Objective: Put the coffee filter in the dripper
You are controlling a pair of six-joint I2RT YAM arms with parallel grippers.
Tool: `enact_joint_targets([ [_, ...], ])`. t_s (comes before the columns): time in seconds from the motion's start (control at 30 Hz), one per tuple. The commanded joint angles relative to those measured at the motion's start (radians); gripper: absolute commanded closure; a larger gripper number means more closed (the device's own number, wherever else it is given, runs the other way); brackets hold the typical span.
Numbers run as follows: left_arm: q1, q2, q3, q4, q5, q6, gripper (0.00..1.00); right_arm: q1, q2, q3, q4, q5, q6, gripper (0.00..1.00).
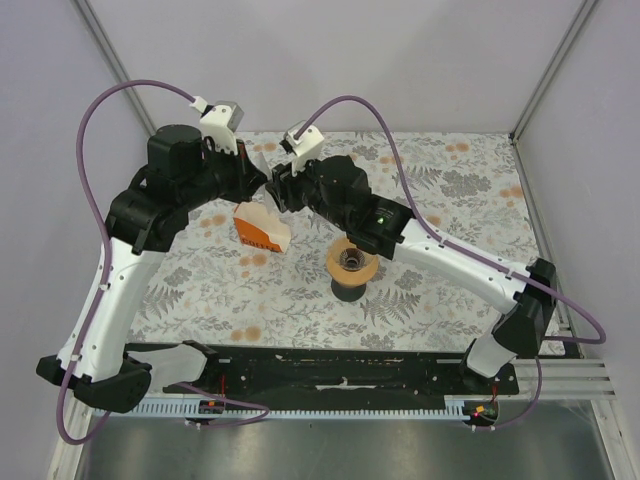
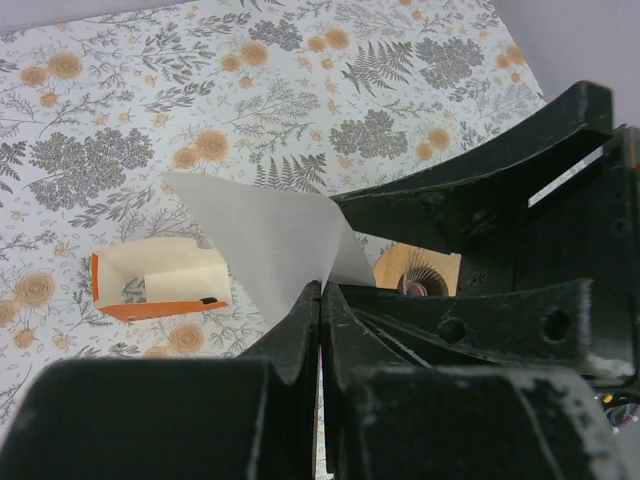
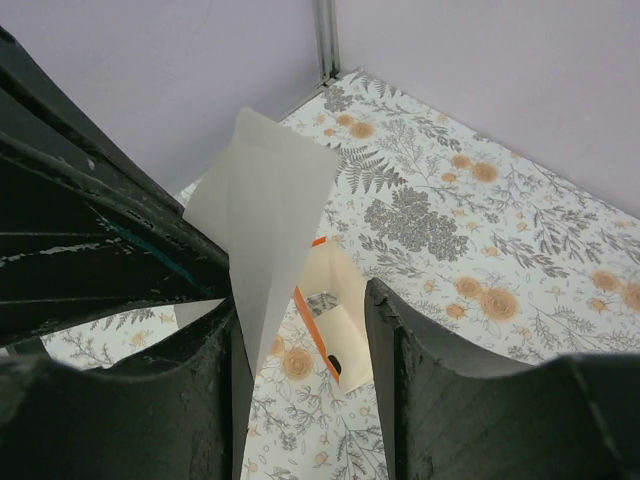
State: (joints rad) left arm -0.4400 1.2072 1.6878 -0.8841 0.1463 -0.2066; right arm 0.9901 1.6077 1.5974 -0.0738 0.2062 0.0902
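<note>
The left gripper (image 2: 320,297) is pressed together on the filter (image 2: 262,232), which stands up from its fingertips. The right gripper (image 3: 305,305) is spread, with the paper just inside its finger at frame left. The dripper (image 1: 352,262) stands at the frame centre, lower right of both grippers.

I watch the whole desk (image 1: 470,200) steeply from above and behind the arm bases (image 1: 110,380), while my wrist cameras sit close behind the left tool (image 2: 320,300) and right tool (image 3: 300,330), looking in from opposite sides at the coffee filter (image 2: 265,240) and orange pack (image 1: 262,228), which all three views share.
</note>
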Motion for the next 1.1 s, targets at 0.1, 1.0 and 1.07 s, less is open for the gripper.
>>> enact_joint_targets([
  [0.1, -0.003, -0.012, 0.009, 0.057, 0.003, 0.078, 0.98, -0.002, 0.050, 0.072, 0.037, 0.001, 0.034, 0.69],
  [1.0, -0.005, 0.023, -0.045, 0.100, -0.076, 0.369, 0.37, -0.071, -0.008, 0.022, 0.065, -0.120, 0.210, 1.00],
  [1.07, -0.005, 0.032, -0.039, 0.109, -0.123, 0.363, 0.37, -0.070, -0.008, 0.010, 0.109, -0.146, 0.247, 1.00],
])
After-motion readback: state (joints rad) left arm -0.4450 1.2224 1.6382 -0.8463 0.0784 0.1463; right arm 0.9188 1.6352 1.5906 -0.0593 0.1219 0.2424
